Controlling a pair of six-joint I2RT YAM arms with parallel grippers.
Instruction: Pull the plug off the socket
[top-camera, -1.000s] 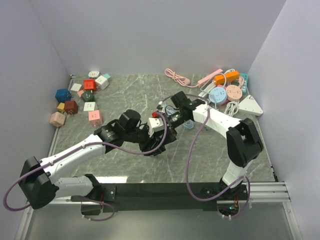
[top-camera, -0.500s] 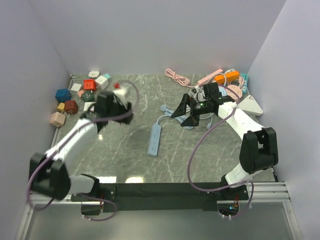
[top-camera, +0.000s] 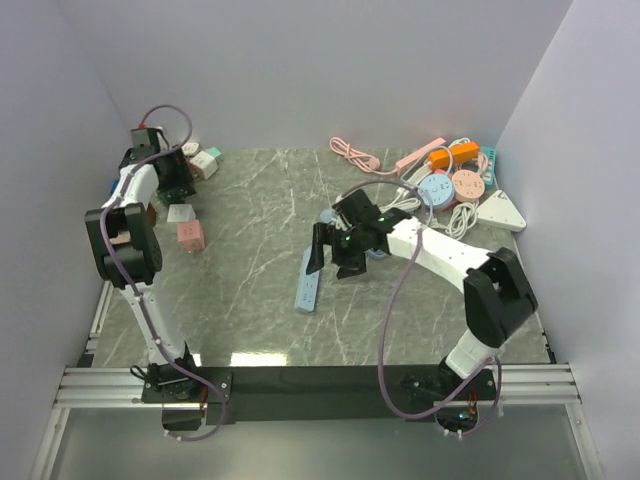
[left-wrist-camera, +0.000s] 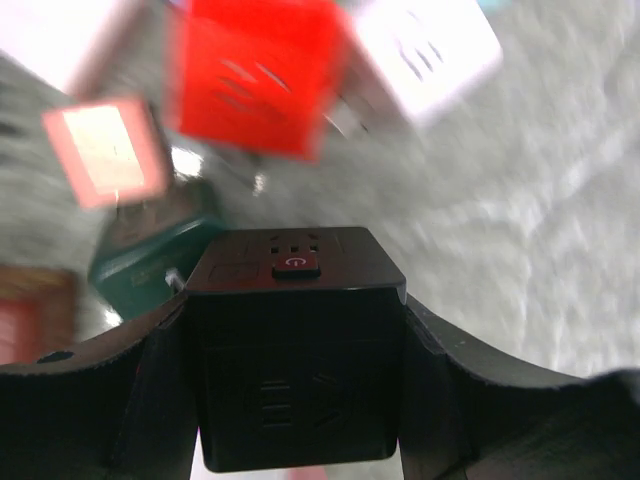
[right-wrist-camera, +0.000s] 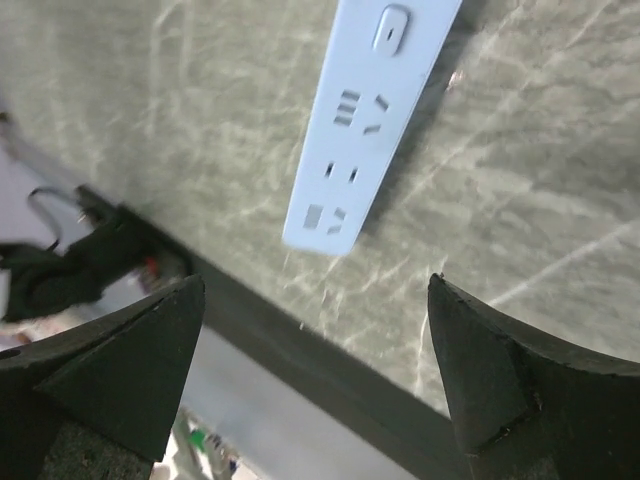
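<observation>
— at mid-table, nearest the bases: first entry?
— power strip (top-camera: 308, 280), pale blue, flat on the table (top-camera: 250, 300), long axis running near to far. outlets seen from the right wrist are all bare. right gripper (top-camera: 332, 258) just beside its far end, jaws spread wide, holding nothing.
— far-left corner?
— left gripper (top-camera: 172, 172), clamped partway on a black cube plug (left-wrist-camera: 295, 380), over the coloured cubes (left-wrist-camera: 250, 75). well apart from the strip; right arm is nearer. plug judged already off.
</observation>
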